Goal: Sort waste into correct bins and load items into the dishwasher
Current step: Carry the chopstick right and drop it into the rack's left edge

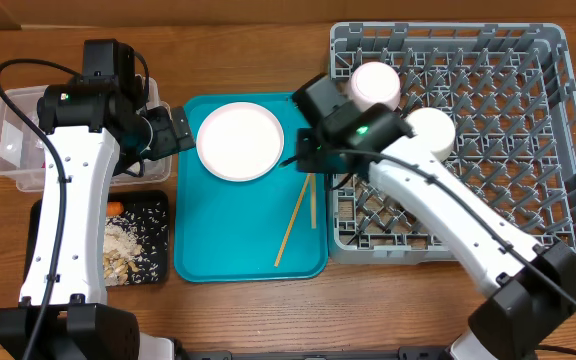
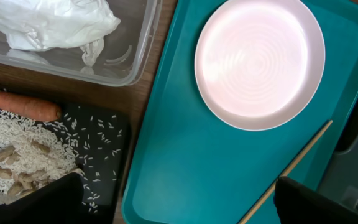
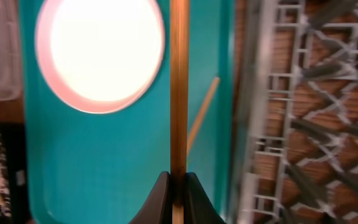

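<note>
Over the teal tray, right gripper pinches one chopstick (left gripper spread wide, holding nothing).

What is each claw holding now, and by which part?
Right claw pinches one chopstick, apparently near the middle. Left claw is open, holding nothing.

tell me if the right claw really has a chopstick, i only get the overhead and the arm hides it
Observer: Yes. In the right wrist view the right claw is shut on one chopstick, pinched between its tips.
Operator: and the other one
Observer: The second chopstick lies loose on the teal tray, farther from the rack than the held one.
Operator: left claw holding anything
Observer: No. The left claw is open, with nothing between its fingers.
</note>
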